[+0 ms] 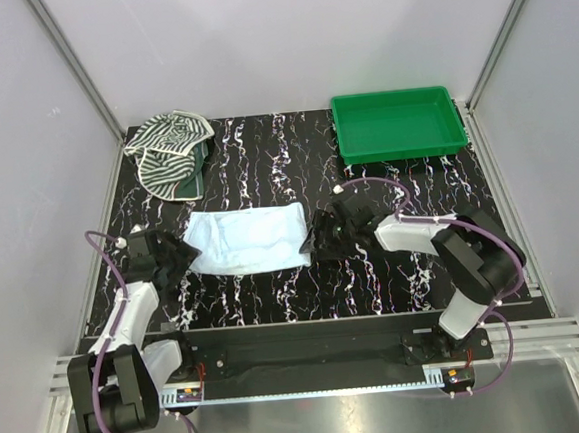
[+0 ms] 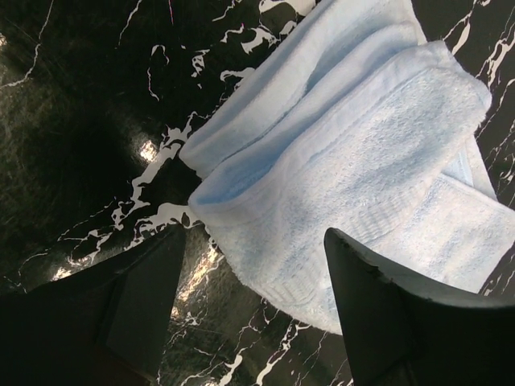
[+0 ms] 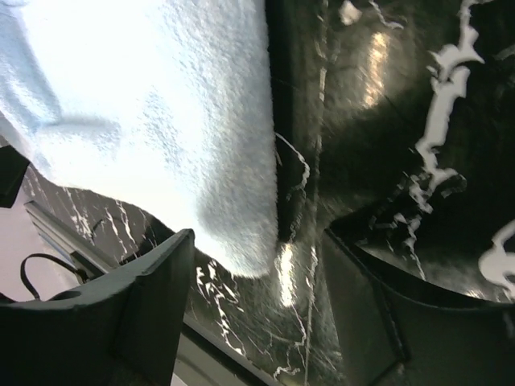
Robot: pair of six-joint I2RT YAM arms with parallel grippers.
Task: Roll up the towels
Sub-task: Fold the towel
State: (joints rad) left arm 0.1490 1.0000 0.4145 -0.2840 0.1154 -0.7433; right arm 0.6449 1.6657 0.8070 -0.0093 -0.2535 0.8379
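Loosely folded pale blue towel (image 1: 248,239) between open left fingers (image 2: 378,297), open right fingers (image 3: 153,297).

Blue towel (image 1: 248,240) flat, striped towel (image 1: 169,151) (crumpled)

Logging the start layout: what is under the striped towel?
The table; the dark green part at the striped towel's near right edge is the towel's own fabric, lying on the table. The towel covers the table there, so whether anything else is under it cannot be seen.
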